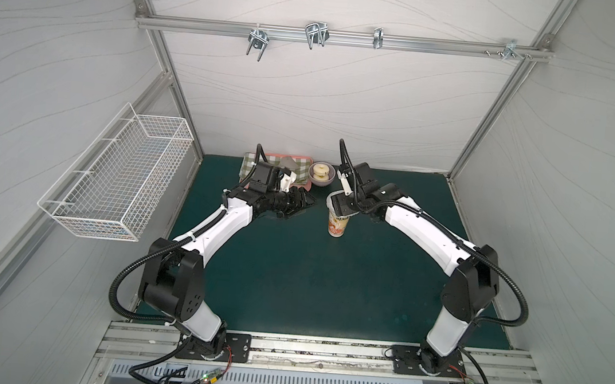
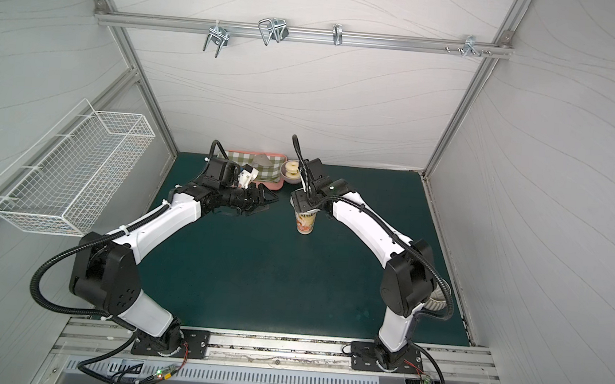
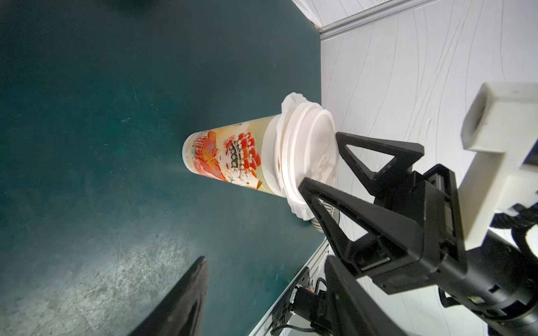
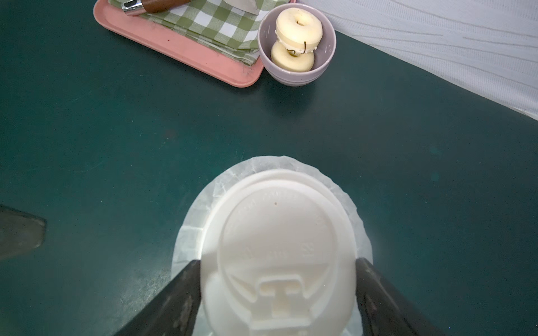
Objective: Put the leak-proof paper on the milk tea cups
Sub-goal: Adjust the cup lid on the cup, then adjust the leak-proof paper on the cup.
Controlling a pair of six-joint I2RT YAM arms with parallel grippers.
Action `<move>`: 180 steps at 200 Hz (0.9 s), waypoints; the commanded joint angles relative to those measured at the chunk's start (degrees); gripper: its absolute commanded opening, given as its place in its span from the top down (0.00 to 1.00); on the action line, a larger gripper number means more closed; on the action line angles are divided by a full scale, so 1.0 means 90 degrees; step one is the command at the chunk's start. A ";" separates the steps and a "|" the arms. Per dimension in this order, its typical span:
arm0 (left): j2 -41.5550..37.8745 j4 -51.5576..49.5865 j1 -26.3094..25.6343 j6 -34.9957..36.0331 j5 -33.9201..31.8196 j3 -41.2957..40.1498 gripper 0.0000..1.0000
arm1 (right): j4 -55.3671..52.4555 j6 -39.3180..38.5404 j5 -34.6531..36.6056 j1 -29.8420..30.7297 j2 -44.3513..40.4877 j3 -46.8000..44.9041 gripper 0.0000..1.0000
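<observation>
plainly, the leak-proof paper is laid flat across the mouth of the milk tea cup, its crinkled edge sticking out all round from under a white plastic lid that is set on top of it. the cup is stood upright on the green mat, toward the back, its long axis vertical, mouth up and narrow base down. the lid is pinched at its two sides by the right gripper, while the left gripper is held low near the cup, apart from it, jaws spread on nothing.
</observation>
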 commanded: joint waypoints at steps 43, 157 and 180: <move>0.0712 0.0349 -0.0276 -0.0098 0.0175 0.0802 0.46 | -0.0084 -0.0039 0.0098 -0.0099 -0.0525 0.0090 0.19; 0.1622 0.0461 -0.0454 -0.0186 0.0322 0.1457 0.70 | 0.0012 0.0006 0.0112 -0.0182 -0.0733 -0.0180 0.19; 0.1669 0.0495 -0.0482 -0.0220 0.0341 0.1457 0.70 | 0.0019 0.0008 0.0116 -0.0182 -0.0738 -0.0190 0.19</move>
